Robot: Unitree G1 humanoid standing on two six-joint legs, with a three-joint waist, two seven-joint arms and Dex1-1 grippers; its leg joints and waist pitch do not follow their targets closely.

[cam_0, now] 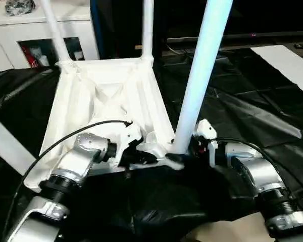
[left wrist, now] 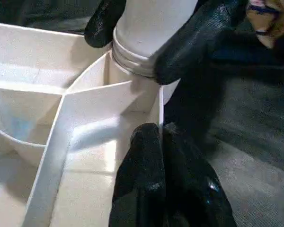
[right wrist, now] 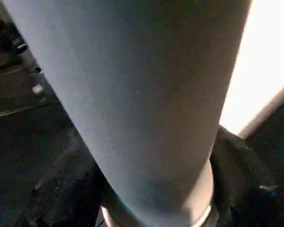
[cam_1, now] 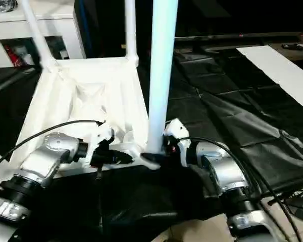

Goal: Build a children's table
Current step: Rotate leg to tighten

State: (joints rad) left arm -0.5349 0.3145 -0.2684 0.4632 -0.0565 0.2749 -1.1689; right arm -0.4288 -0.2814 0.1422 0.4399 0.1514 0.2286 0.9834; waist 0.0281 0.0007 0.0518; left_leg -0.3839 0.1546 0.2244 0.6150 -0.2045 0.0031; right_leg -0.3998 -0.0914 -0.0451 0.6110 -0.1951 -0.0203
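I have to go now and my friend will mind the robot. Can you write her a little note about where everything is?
Left gripper: shut, resting on the upside-down tabletop beside the near right corner socket.
Right gripper: fingers around the base of the near leg, which stands upright in that socket.
Done: two far legs stand in their corners.
Left: confirm the near leg is fully seated; the near left corner already has a leg standing in it.
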